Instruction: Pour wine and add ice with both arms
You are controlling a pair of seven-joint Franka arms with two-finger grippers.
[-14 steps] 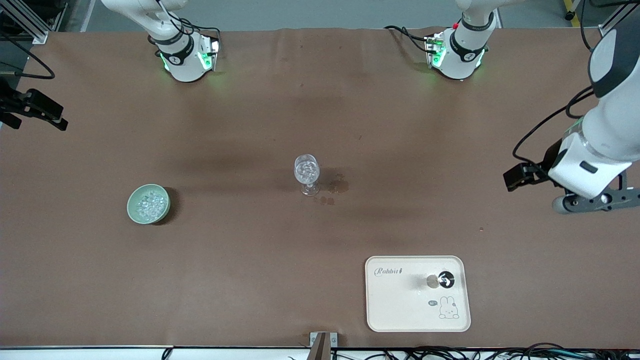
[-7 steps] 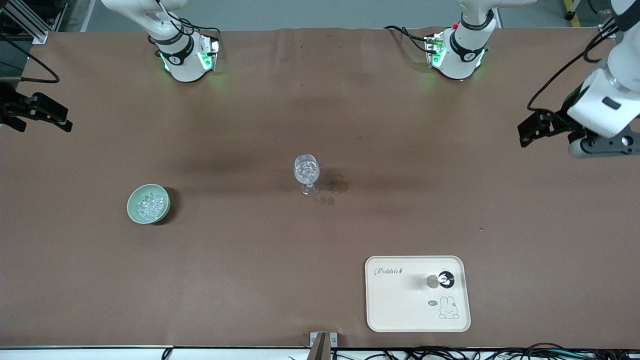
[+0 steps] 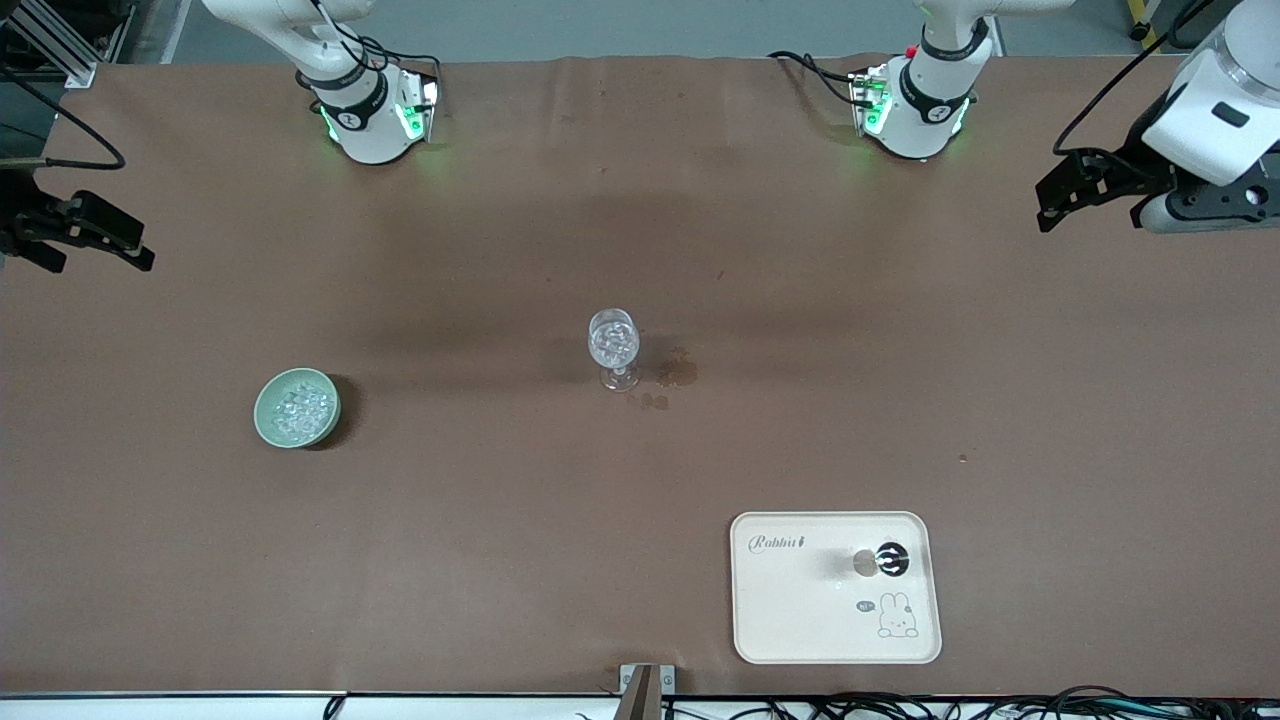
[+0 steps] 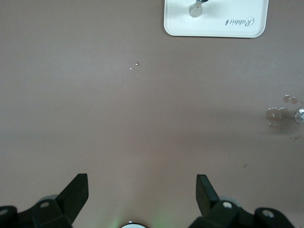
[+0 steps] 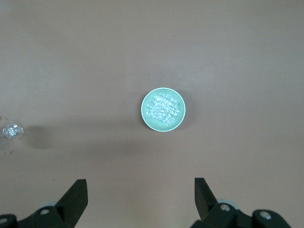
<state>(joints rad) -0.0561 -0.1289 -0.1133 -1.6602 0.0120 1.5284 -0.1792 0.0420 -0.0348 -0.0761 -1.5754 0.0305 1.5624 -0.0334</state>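
Observation:
A clear stemmed glass (image 3: 613, 345) stands mid-table with glittering lumps in its cup. More ice (image 3: 299, 404) fills a green bowl (image 3: 266, 418) toward the right arm's end. The bowl also shows in the right wrist view (image 5: 148, 119), with the glass (image 5: 12, 130) at the edge. My right gripper (image 3: 92, 243) is open and empty, in the air over the table's edge at the right arm's end; its fingers (image 5: 76, 197) are wide apart. My left gripper (image 3: 1062, 190) is open and empty, high over the left arm's end; its fingers (image 4: 78, 192) are wide apart.
A cream tray (image 3: 800, 620) with a rabbit drawing lies near the front edge, holding a small dark round object (image 3: 891, 559). The tray also shows in the left wrist view (image 4: 237, 28). Dark wet spots (image 3: 677, 372) mark the cloth beside the glass.
My left gripper has lifted and drawn back toward its base end of the table. My right gripper has drifted slightly. The glass, bowl and tray have not moved.

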